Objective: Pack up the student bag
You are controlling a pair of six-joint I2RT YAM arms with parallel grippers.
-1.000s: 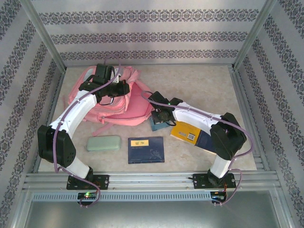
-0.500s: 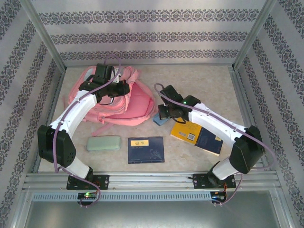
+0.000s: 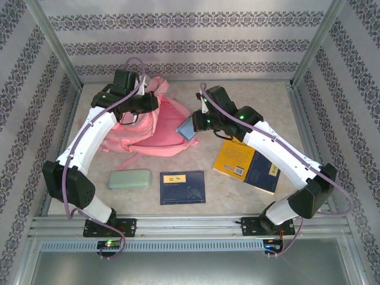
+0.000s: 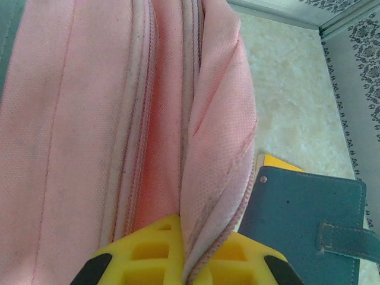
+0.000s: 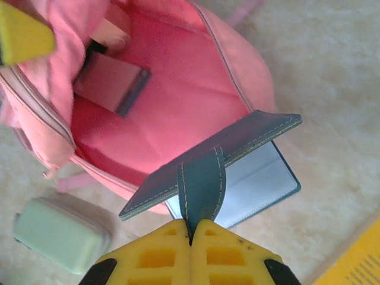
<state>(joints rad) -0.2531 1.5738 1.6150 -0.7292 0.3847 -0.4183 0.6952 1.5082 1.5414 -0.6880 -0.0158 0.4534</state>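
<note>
The pink student bag (image 3: 148, 135) lies at the back left with its main opening facing right. My left gripper (image 3: 144, 105) is shut on the bag's upper zip edge (image 4: 205, 196) and holds the opening up. My right gripper (image 3: 199, 122) is shut on the strap (image 5: 202, 178) of a dark teal wallet (image 3: 189, 128). The wallet (image 5: 237, 142) hangs open and tilted over the bag's right rim, with its pale inner side below. The bag's red-pink inside (image 5: 178, 77) shows in the right wrist view. The same wallet (image 4: 303, 214) sits right of the held fabric in the left wrist view.
A pale green case (image 3: 129, 179) and a dark blue booklet (image 3: 183, 187) lie near the front. A yellow and blue book (image 3: 246, 163) lies under my right arm. A flat greyish item (image 5: 113, 83) rests inside the bag. Patterned walls close three sides.
My right arm has lifted the teal wallet off the table and carried it back and left to the bag's opening. My left gripper has raised the bag's edge slightly.
</note>
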